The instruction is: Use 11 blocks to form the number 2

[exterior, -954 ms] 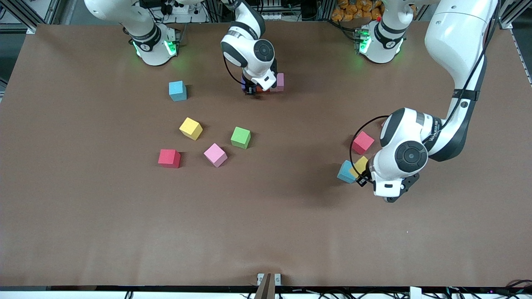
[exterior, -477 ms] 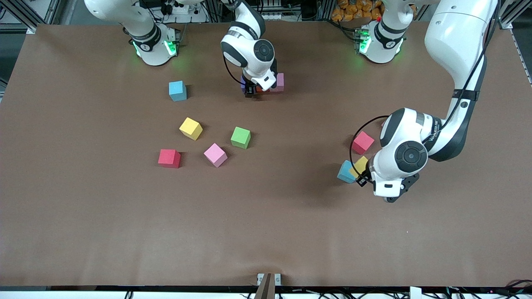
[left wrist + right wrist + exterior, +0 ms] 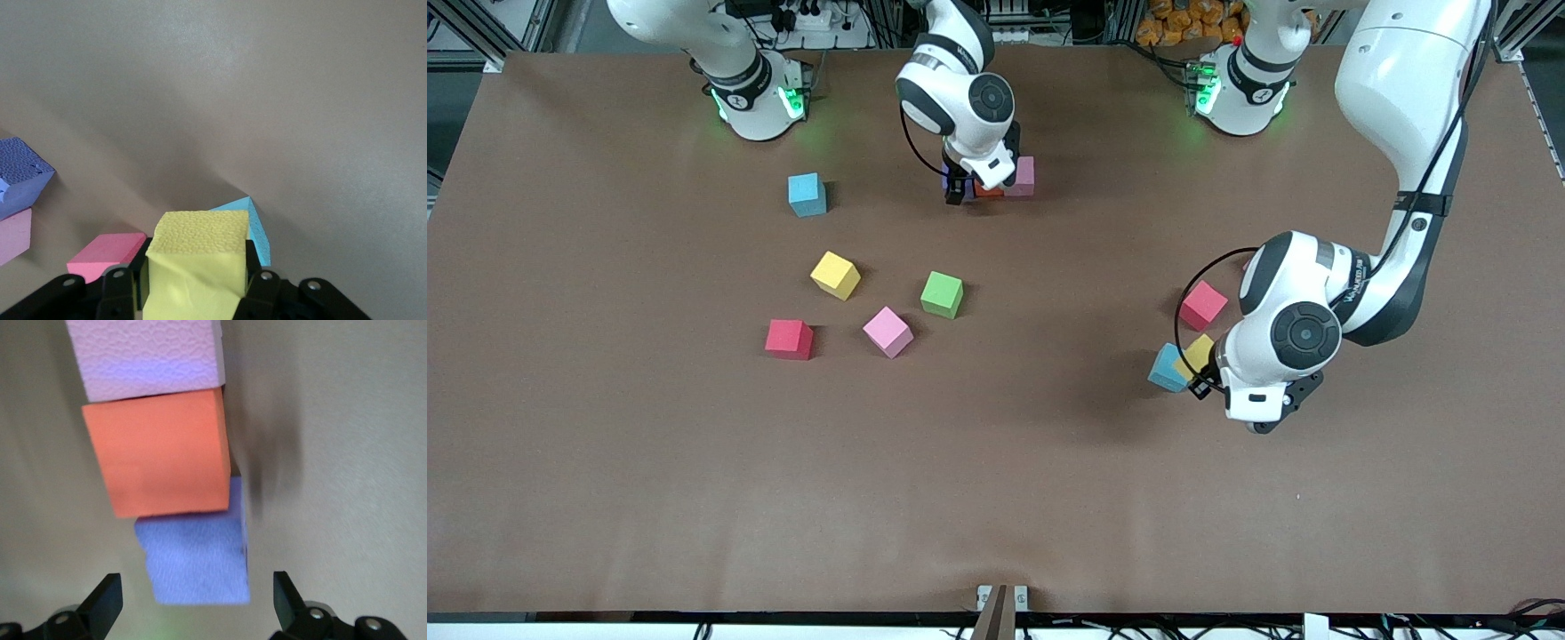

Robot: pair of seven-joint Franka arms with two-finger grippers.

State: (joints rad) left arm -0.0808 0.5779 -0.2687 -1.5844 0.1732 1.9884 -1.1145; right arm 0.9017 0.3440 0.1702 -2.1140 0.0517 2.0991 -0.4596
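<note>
Your right gripper hangs just above a row of 3 blocks near the robots' bases, and its fingers are spread wide with nothing between them. In the right wrist view you can see that row plainly: a purple block, an orange block and a pink block, set face to face in a line on the tabletop. In the front view the arm covers most of the row, so only the orange block and the pink block show clearly there.

Your left gripper is toward the left arm's end of the tabletop, and its fingers are clamped on a yellow block. That block sits just over a blue block; whether they touch, you cannot tell. A red block lies just beside them, farther from the front camera. The left wrist view also shows another purple block and another pink block at its edge.

The loose blocks lie toward the right arm's end: a second blue block, a second yellow block, a green block, a third pink block and a second red block, all apart from each other.
</note>
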